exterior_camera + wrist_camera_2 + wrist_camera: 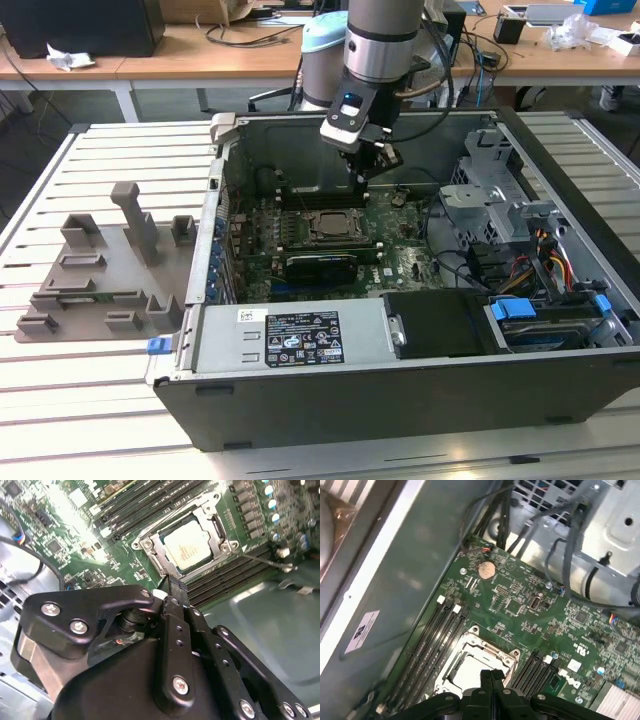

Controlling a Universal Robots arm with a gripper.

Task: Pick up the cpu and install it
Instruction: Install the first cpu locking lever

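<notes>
My gripper (172, 587) hangs just above the edge of the socket frame (192, 542), its fingers pinched together and holding nothing. The cpu (187, 544) already sits flat inside that frame. I think the placing step is done, so I must lift away gently.

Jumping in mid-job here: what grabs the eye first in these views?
The gripper hangs inside the open computer case, its fingers pressed together and empty. In the second wrist view, the cpu already lies in the socket frame on the green motherboard, just past the fingertips.
</notes>
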